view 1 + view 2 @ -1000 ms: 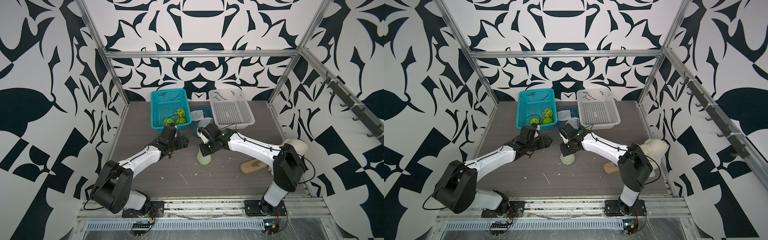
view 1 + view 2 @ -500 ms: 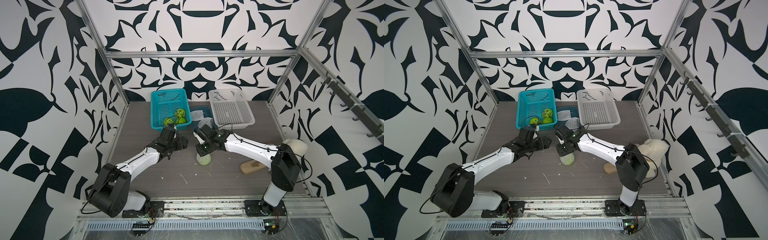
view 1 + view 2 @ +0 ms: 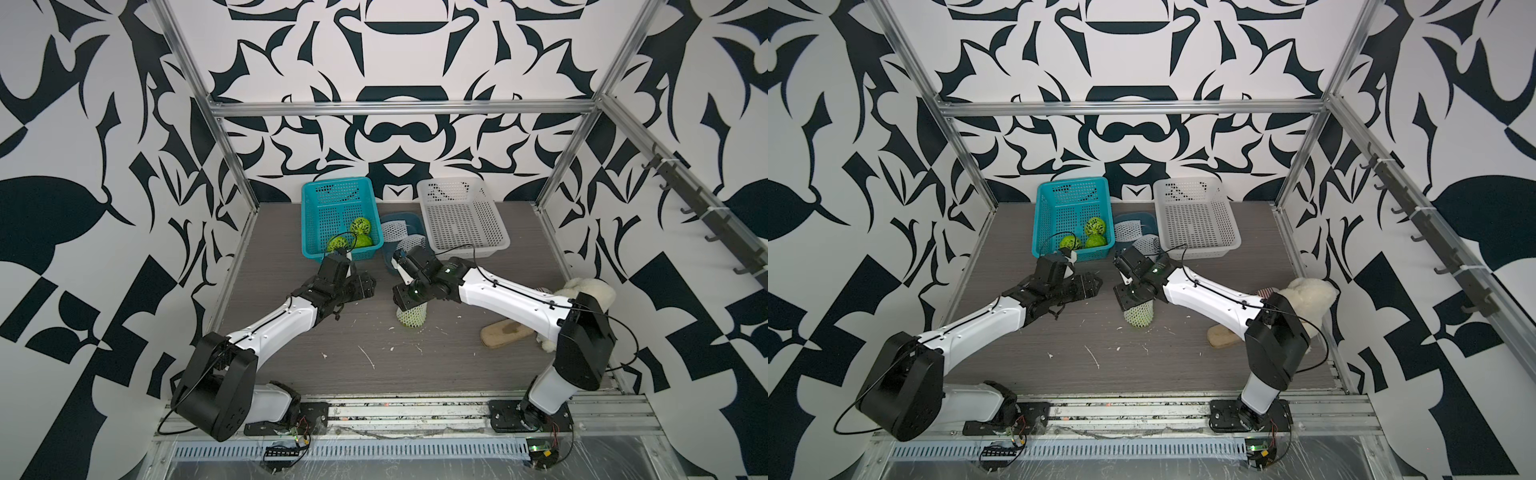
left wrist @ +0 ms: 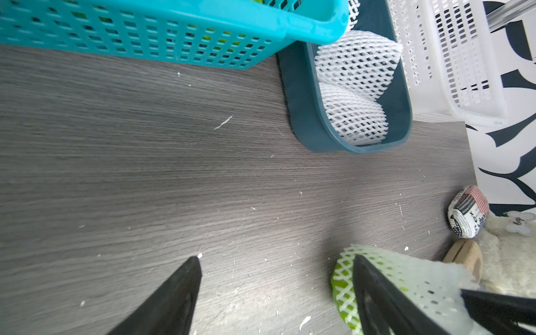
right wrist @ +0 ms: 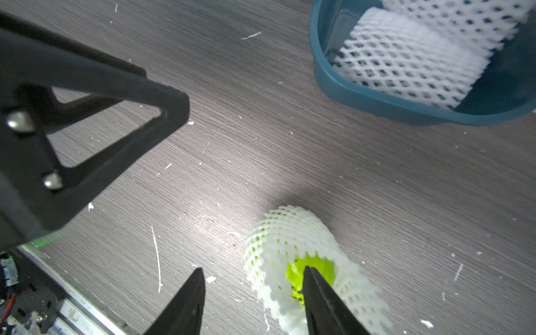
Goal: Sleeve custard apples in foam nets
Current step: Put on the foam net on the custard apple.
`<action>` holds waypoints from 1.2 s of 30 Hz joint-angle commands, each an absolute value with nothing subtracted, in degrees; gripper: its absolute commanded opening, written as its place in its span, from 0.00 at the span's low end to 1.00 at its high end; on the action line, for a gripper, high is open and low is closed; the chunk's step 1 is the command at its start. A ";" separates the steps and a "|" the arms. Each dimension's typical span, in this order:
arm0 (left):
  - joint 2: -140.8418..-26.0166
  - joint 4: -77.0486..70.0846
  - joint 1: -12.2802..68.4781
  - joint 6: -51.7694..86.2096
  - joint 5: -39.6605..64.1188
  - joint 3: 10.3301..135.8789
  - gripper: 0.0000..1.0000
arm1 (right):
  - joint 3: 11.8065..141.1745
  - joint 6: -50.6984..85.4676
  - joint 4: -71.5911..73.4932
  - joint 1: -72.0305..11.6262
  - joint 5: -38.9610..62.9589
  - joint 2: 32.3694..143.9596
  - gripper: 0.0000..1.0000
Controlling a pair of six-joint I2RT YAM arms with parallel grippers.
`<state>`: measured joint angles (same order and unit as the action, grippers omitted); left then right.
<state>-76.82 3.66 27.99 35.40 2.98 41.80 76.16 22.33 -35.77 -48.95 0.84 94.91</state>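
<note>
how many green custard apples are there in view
4. Three bumpy green custard apples lie in the turquoise plastic basket; the fourth stands on the grey table inside a white foam mesh net. No others show.

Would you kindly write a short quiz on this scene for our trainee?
1. Which container holds the bare bumpy green custard apples? A teal perforated plastic basket; B white perforated plastic basket; C dark blue tray.
2. True or false: the left gripper has its jaws shut on a net.
3. Fill in: the lone custard apple on the grey wood-grain table wears a white foam mesh ____.
Key: 1 A; 2 false; 3 net.
</note>
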 commanded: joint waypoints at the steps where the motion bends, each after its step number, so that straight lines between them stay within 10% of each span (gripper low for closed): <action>1: -75.50 3.60 28.11 35.85 3.41 41.22 0.84 | 75.46 22.04 -35.47 -49.03 -0.99 91.82 0.52; 7: -75.59 3.35 28.11 36.21 3.57 41.48 0.84 | 73.24 23.24 -34.69 -49.01 -1.28 91.16 0.24; 15: -76.33 3.55 30.34 36.98 7.87 45.17 0.84 | 73.06 23.73 -35.18 -49.03 -3.23 84.86 0.66; 17: -76.63 3.69 31.09 36.83 7.77 46.04 0.84 | 73.05 23.44 -37.21 -49.05 -4.91 84.20 0.99; 36: -79.63 2.02 30.86 37.64 4.47 45.89 0.84 | 62.55 37.61 -25.04 -49.08 -3.92 88.14 0.96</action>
<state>-79.20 2.68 31.14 37.71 5.34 44.77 60.69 33.23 -28.51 -48.95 -2.81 87.42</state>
